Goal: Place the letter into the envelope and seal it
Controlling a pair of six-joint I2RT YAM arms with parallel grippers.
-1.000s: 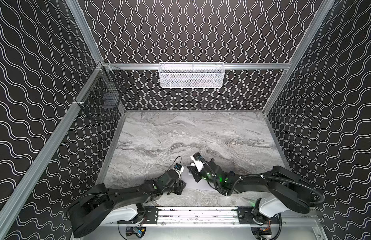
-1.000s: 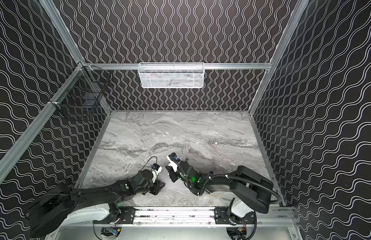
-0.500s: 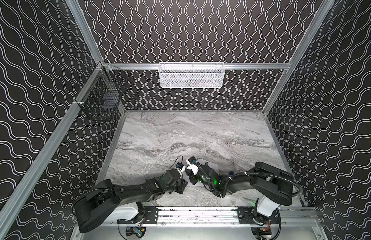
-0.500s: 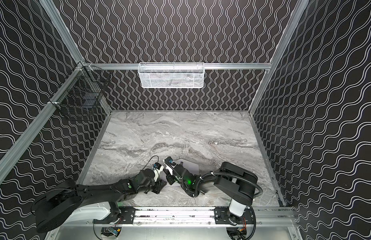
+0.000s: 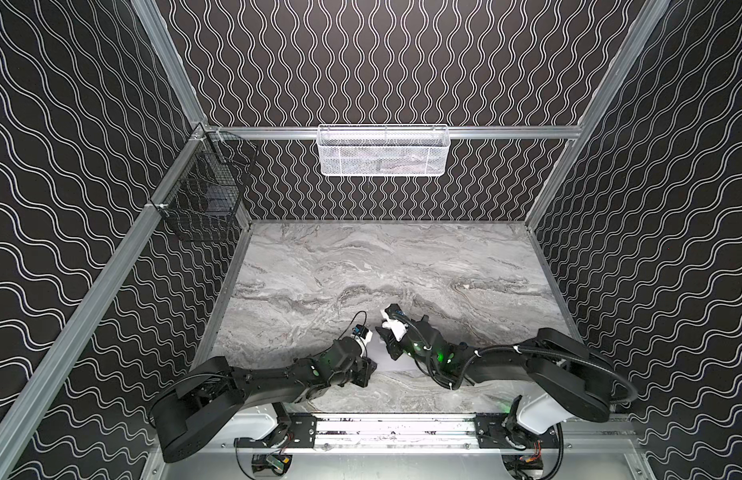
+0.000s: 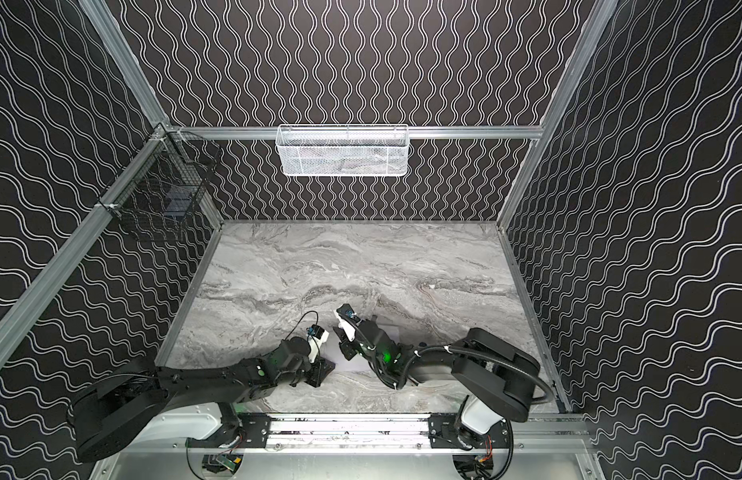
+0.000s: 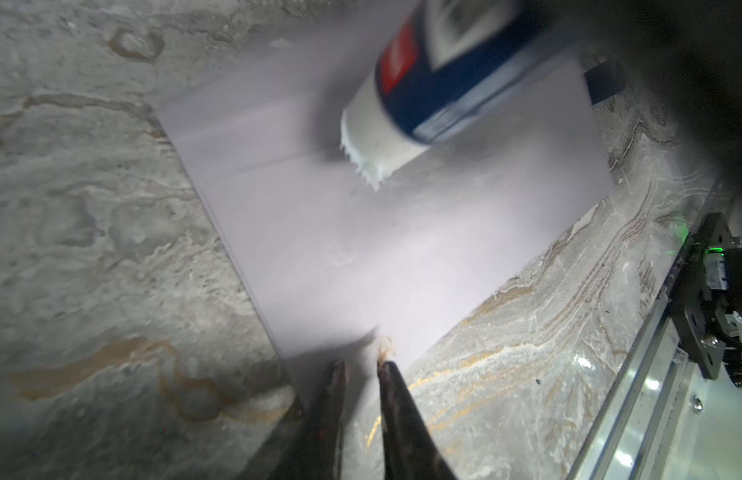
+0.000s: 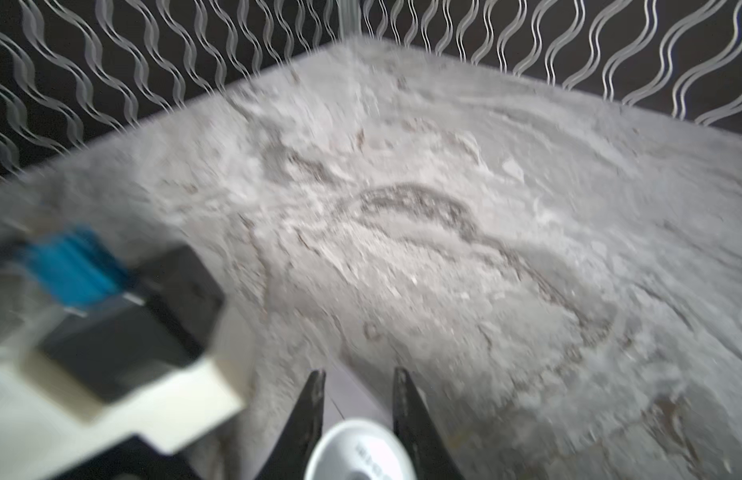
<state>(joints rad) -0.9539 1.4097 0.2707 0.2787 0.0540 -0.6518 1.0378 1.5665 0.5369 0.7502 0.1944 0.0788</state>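
On table [image 5: 361,266]: one envelope [image 7: 361,249] | one glue stick [image 7: 423,95], right tool [image 8: 359,372] clamps it | left tool [image 7: 361,365] ajar, empty

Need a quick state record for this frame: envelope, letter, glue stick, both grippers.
envelope: flat on table, near the front edge, between the arms
letter: not visible
glue stick: uncapped, tilted, tip down at the envelope's face; blurred, contact unclear
right gripper: shut on glue stick
left gripper: jaws narrowly apart, tips at an envelope corner, nothing seen between them
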